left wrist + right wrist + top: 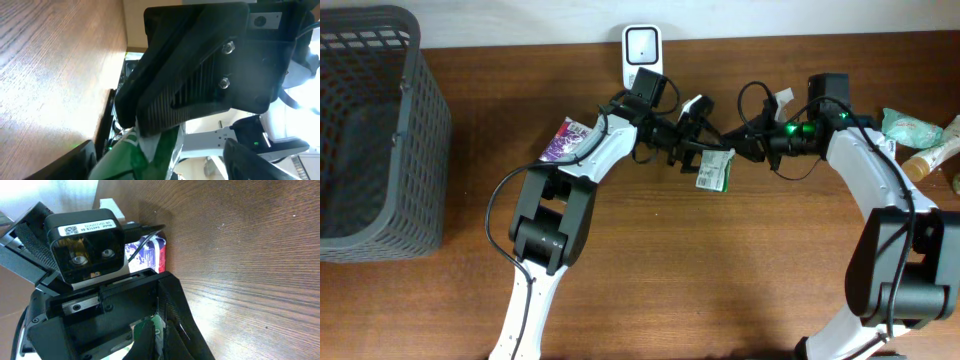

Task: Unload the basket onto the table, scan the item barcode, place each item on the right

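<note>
The item is a green and white packet (714, 171), hanging above the table at the back middle between my two grippers. My right gripper (738, 152) is shut on its upper edge; in the right wrist view the fingertips (172, 340) pinch the green packet (149, 325). My left gripper (692, 155) stands open around the packet (150, 155), its fingers (75, 160) wide apart on either side and off it. The white barcode scanner (642, 50) stands upright at the table's back edge, just behind the left arm.
A purple packet (565, 140) lies just behind the left arm. A dark mesh basket (370, 130) fills the far left. A pale green pack (910, 127) and a bottle (932, 155) lie at the right edge.
</note>
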Controlling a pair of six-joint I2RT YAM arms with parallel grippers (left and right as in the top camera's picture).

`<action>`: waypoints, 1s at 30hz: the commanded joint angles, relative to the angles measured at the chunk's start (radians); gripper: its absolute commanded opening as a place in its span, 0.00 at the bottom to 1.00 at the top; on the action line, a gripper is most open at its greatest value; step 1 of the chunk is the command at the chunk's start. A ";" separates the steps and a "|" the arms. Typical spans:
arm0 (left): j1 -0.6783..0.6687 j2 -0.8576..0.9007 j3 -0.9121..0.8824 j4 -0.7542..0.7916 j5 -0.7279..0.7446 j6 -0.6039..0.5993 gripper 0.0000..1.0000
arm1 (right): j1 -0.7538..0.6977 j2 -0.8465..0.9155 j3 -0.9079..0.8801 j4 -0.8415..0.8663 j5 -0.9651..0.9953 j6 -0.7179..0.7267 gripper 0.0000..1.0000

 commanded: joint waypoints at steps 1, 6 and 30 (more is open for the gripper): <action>-0.003 -0.041 0.004 0.013 -0.068 0.012 0.81 | 0.008 0.008 0.004 -0.001 0.079 0.002 0.04; 0.057 -0.041 0.009 0.060 -0.171 0.012 0.79 | 0.006 0.007 0.134 -0.143 0.343 -0.060 0.04; 0.246 -0.397 0.062 -0.686 -1.654 0.279 0.99 | 0.403 0.015 0.093 -0.447 1.157 -0.757 1.00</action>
